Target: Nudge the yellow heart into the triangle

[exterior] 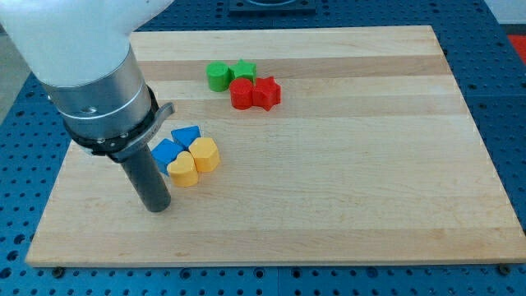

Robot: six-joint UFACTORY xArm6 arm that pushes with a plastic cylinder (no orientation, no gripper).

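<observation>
The yellow heart (pixel 182 171) lies left of the board's middle. It touches a blue block (pixel 166 151) on its upper left and a second yellow block (pixel 205 154) on its upper right. The blue triangle (pixel 186 136) sits just above these, touching the blue block and the second yellow block. My tip (pixel 156 208) rests on the board a little below and to the left of the yellow heart, a small gap apart from it. The rod's upper part and the arm hide the upper part of the board's left edge.
Near the view's top a green cylinder (pixel 218 76) and a green star (pixel 243 71) touch a red cylinder (pixel 242 94) and a red star (pixel 266 92). The wooden board (pixel 370 181) ends close to the tip at the view's left and bottom.
</observation>
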